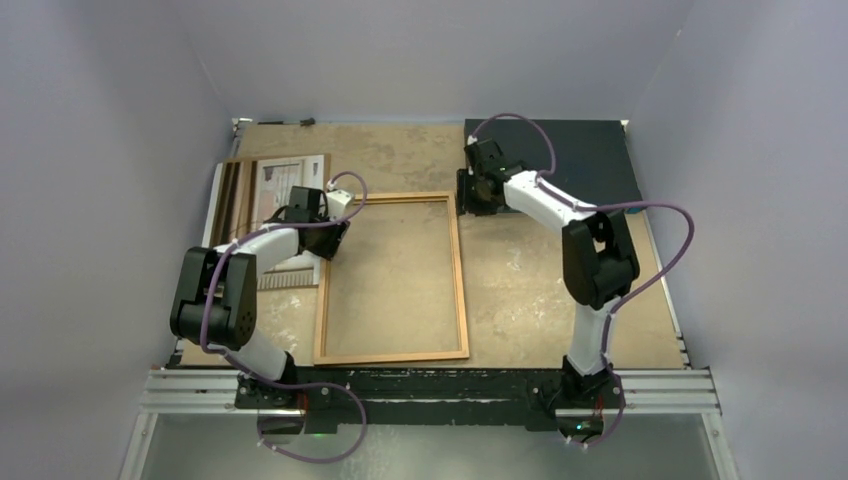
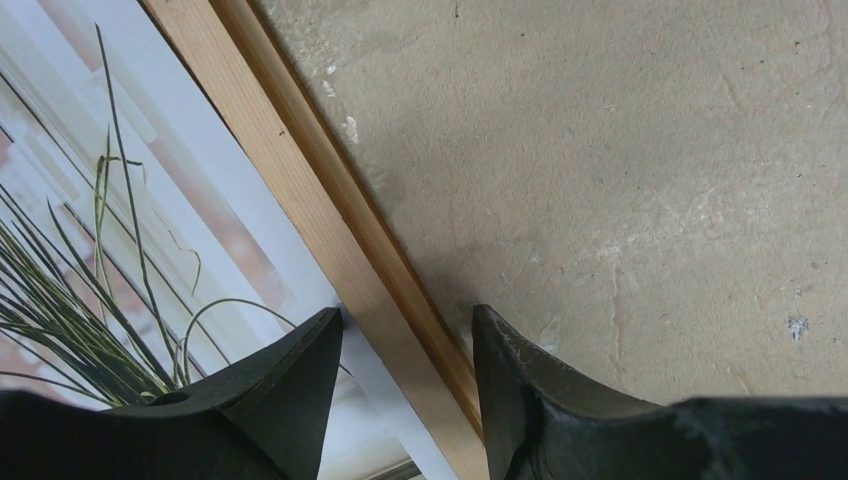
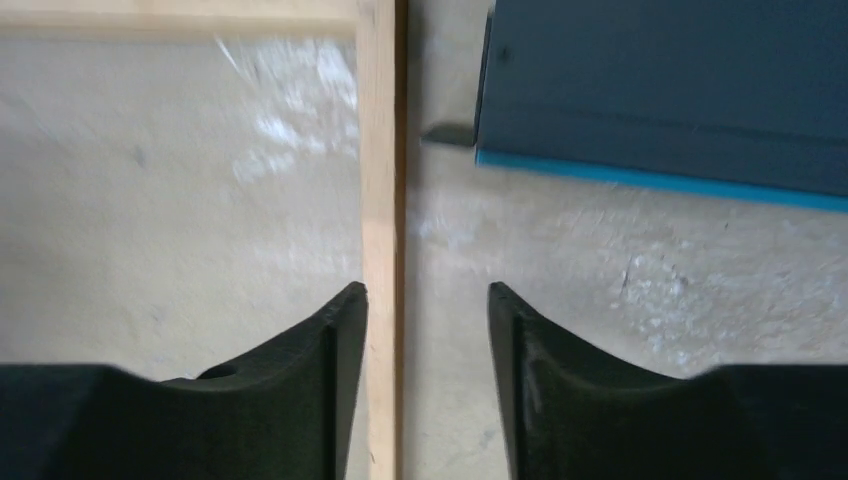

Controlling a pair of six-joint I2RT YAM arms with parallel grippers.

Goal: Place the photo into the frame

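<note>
The frame [image 1: 459, 270] lies flat mid-table, an orange-brown wooden rectangle with clear glass that shows the table through it. The photo [image 1: 270, 190], a curtained window with a spindly plant, lies face up just left of it, partly under my left arm. My left gripper [image 1: 333, 238] is open astride the frame's left rail [image 2: 345, 230]: one finger hangs over the photo [image 2: 120, 230], the other over the glass, around gripper point [image 2: 406, 310]. My right gripper [image 1: 470, 195] is open at the frame's top right corner. Its left finger sits beside the rail [image 3: 378, 150] and the other stands apart [image 3: 427, 285].
A dark blue flat box [image 1: 590, 160] lies at the back right, its light blue edge [image 3: 660, 185] close to the frame's corner. Grey walls close in the table on three sides. The arm bases sit on a rail along the near edge.
</note>
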